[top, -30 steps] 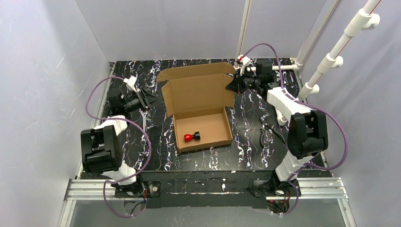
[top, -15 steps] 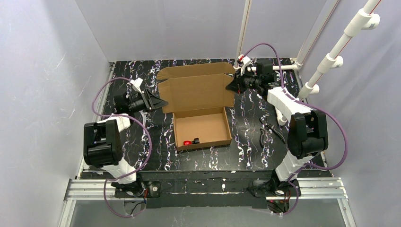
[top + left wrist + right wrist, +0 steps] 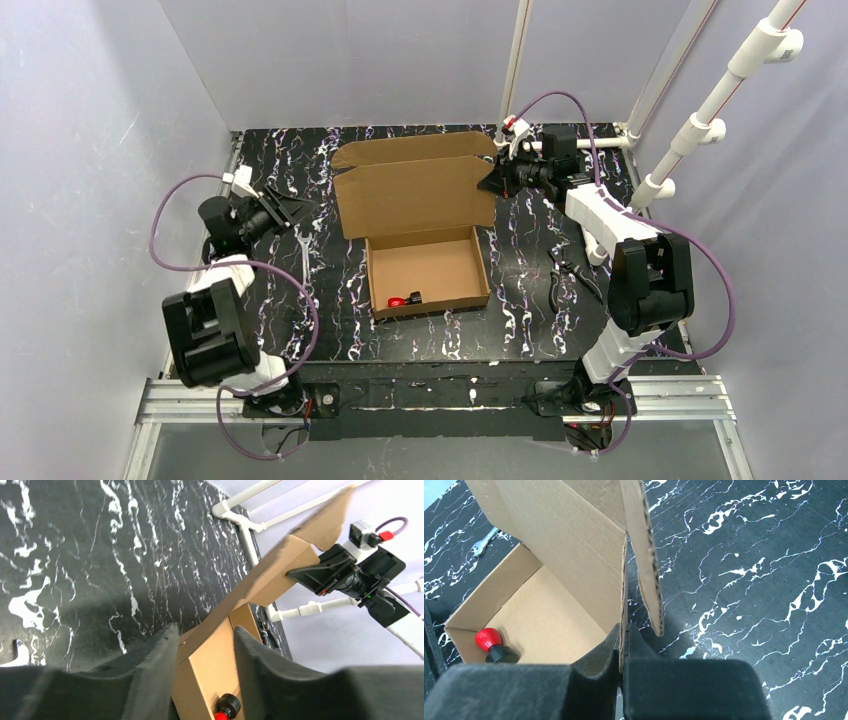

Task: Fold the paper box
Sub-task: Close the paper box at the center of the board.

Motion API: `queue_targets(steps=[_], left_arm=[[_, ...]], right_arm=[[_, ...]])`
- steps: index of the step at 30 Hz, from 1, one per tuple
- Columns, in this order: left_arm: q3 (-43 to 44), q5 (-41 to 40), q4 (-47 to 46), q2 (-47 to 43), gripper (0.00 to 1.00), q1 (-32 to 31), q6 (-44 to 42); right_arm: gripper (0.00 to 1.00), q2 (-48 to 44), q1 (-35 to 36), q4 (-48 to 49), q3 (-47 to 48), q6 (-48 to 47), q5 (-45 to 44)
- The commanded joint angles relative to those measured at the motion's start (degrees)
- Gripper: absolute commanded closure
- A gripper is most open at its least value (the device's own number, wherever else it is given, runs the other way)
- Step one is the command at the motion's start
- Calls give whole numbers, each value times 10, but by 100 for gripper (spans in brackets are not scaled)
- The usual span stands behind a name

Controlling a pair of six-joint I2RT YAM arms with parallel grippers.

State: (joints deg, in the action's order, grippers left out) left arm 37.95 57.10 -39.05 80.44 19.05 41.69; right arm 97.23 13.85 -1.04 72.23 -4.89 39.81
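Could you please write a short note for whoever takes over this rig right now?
Right gripper: shut on the right edge of the box lid, holding it raised.
Left gripper: open, off to the left, apart from the box.
Box: between the arms, walls up; a small red-and-black part lies inside.
Done: base formed.
Left: fold the lid down and tuck its flaps.

matt brown corrugated-card paper box (image 3: 415,195), table (image 3: 522,262) — glossy, black marble-look
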Motion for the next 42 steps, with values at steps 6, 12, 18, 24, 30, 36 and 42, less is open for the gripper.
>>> queue_targets(steps=[6,12,18,24,30,36,42], left_arm=[[67,11,2,116,77,-45,24],[87,33,2,147,77,-87,17],[74,62,-1,122,75,-116,6],[63,86,-9,100,71,-127,15],[63,87,-10,109,67,-129,17],[87,72,-11,137,58,-155,5],[102,65,-11,146,51,-168,-14]], right_arm=[[99,9,0,-2,12,-7,7],[99,9,0,-2,11,-7,7],[99,12,0,-2,12,-7,6],[99,14,1,-6,14,-7,-3],[99,20,2,-9,18,-8,1],[99,17,7,-10,16,-10,12],[99,17,9,-9,17,-10,22]])
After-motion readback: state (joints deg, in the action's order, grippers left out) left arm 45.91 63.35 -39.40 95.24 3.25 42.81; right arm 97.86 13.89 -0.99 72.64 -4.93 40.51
